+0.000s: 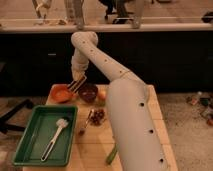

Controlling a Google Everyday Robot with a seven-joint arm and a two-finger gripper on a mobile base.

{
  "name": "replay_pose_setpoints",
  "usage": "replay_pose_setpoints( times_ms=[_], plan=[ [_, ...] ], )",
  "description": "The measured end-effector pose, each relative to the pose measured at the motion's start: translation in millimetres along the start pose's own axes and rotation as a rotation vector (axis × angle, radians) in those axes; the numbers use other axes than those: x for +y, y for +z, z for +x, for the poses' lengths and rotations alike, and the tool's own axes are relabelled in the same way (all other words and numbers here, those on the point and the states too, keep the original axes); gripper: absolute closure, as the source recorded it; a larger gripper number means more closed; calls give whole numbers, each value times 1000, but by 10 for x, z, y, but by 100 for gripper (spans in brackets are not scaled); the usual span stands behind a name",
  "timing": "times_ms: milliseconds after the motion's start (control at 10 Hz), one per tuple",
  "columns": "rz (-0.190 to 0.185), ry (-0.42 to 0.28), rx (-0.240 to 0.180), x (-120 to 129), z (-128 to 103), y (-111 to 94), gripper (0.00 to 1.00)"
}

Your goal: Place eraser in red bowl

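My gripper [77, 80] hangs from the white arm at the table's far left, just above the right rim of the red bowl [61, 93]. It is shut on the eraser [76, 84], a dark block with pale stripes, held tilted over the gap between the red bowl and the dark brown-black bowl [88, 93]. The red bowl looks empty.
A green tray [30, 142] at the front left holds a white brush [55, 137]. An orange fruit [102, 95] sits right of the dark bowl. A spoon and a dark cluster [95, 118] lie mid-table. A green item [111, 155] lies near the front edge.
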Motion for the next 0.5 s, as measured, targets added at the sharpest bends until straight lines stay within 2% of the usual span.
replay_pose_setpoints(
  times_ms=[500],
  plan=[
    [29,-44,-55,-172,-290,5,100]
  ],
)
